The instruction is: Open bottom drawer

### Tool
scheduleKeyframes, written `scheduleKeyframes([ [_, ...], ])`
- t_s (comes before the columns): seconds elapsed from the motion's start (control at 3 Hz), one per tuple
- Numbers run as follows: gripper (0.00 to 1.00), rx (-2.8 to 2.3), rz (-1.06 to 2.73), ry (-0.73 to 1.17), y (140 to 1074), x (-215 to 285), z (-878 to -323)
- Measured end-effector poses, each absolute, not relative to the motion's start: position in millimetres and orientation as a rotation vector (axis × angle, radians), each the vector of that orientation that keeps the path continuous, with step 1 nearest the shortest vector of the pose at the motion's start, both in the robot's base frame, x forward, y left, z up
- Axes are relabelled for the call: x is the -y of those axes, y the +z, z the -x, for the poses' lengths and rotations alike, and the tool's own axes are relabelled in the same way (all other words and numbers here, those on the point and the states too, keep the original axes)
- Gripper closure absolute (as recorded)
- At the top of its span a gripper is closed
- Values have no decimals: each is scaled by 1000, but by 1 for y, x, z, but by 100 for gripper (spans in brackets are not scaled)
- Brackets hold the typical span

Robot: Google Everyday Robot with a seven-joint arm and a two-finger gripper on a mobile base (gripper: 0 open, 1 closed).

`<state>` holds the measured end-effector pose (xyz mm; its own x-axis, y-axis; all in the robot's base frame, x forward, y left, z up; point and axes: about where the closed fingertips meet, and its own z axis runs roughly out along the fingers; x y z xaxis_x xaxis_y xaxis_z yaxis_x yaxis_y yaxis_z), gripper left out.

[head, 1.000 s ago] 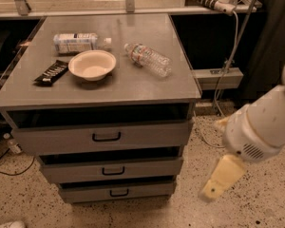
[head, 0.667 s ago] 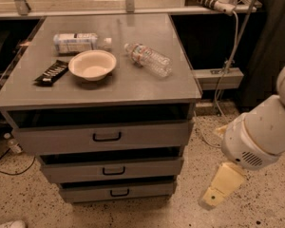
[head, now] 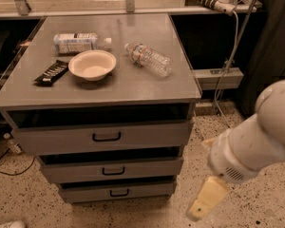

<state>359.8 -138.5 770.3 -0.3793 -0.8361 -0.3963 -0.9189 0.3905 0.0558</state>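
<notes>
The bottom drawer [head: 116, 192] is the lowest of three grey drawers in the cabinet, a shallow flat front with a small black loop handle [head: 119, 193]. It sits pushed in, its front set a little behind the middle drawer [head: 113, 169] above it. My gripper [head: 207, 199], a cream-coloured tip on the white arm [head: 256, 146], hangs low at the right of the cabinet above the floor. It is to the right of the bottom drawer, apart from it and holding nothing that I can see.
The top drawer [head: 104, 137] has a larger black handle. On the cabinet top [head: 147, 87] lie a cream bowl [head: 92, 64], a clear plastic bottle [head: 149, 59], a second labelled bottle [head: 78, 42] and a black packet [head: 51, 72]. A power strip [head: 217, 77] and cables are at the right; the floor is speckled.
My arm and gripper have moved down and slightly left, closer to the floor beside the cabinet. The drawers and tabletop items have not moved.
</notes>
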Motion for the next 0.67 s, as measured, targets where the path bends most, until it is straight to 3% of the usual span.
scheduleKeyframes([
  [0.67, 0, -2277, 1613, 503, 636, 65, -364],
])
